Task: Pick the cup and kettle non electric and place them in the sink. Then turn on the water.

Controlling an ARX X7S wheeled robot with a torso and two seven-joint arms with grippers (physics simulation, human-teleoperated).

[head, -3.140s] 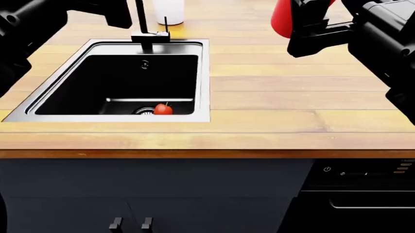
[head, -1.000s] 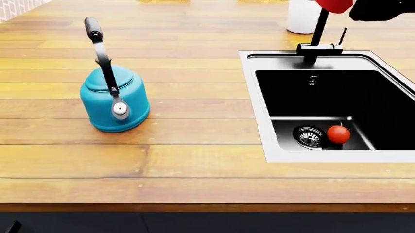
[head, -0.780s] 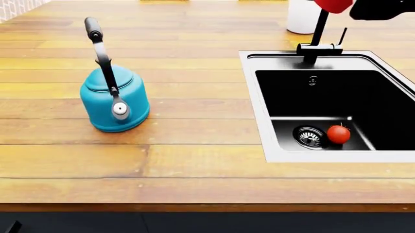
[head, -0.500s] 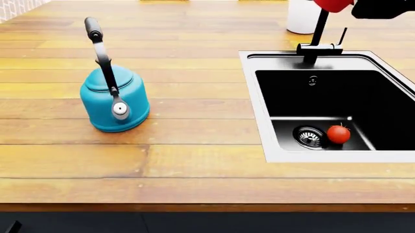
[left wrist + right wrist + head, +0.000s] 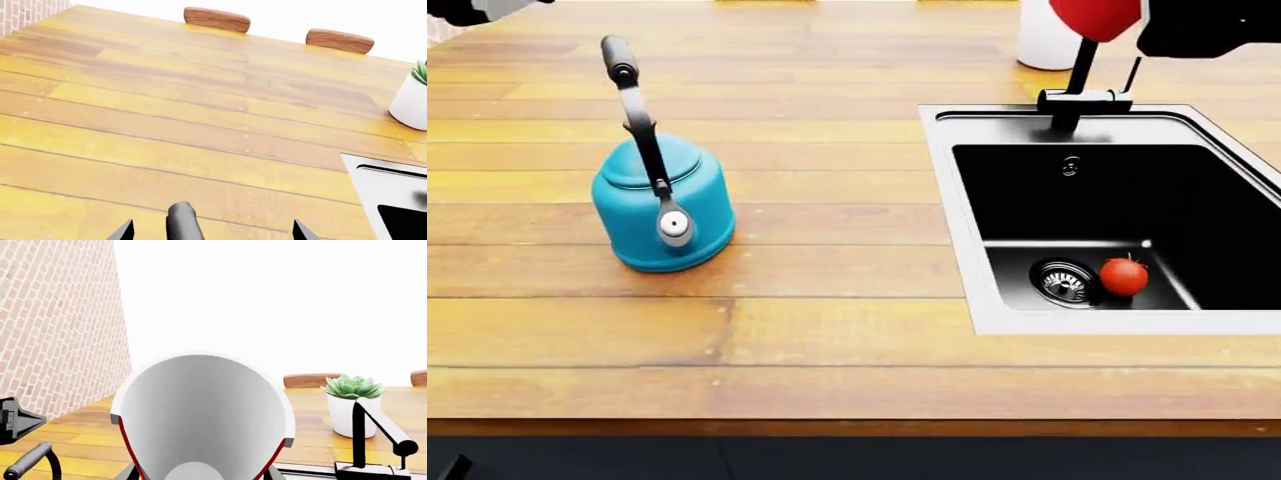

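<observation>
The teal kettle point(image 5: 662, 215) stands upright on the wooden counter, left of the sink point(image 5: 954, 200), its black handle point(image 5: 622, 65) raised. In the left wrist view the handle's tip point(image 5: 181, 224) lies between the fingertips of my left gripper point(image 5: 211, 234), which is open; whether it touches is unclear. My right gripper point(image 5: 1201, 25) is shut on the red cup point(image 5: 1094, 15) and holds it above the black faucet point(image 5: 1078, 85) at the sink's back edge. The cup's white inside point(image 5: 200, 410) fills the right wrist view, between the fingers of the right gripper point(image 5: 200, 475). No water flows.
A small red tomato-like fruit point(image 5: 1122, 275) lies by the drain point(image 5: 1064, 281) on the sink floor. A white plant pot point(image 5: 1045, 38) stands behind the faucet, also in the left wrist view point(image 5: 410, 102). A brick wall point(image 5: 53, 330) rises at the counter's left end.
The head view swung left from the sink to the kettle. Since then the cup and right gripper have come lower into view, and part of the left arm has appeared at top left.
</observation>
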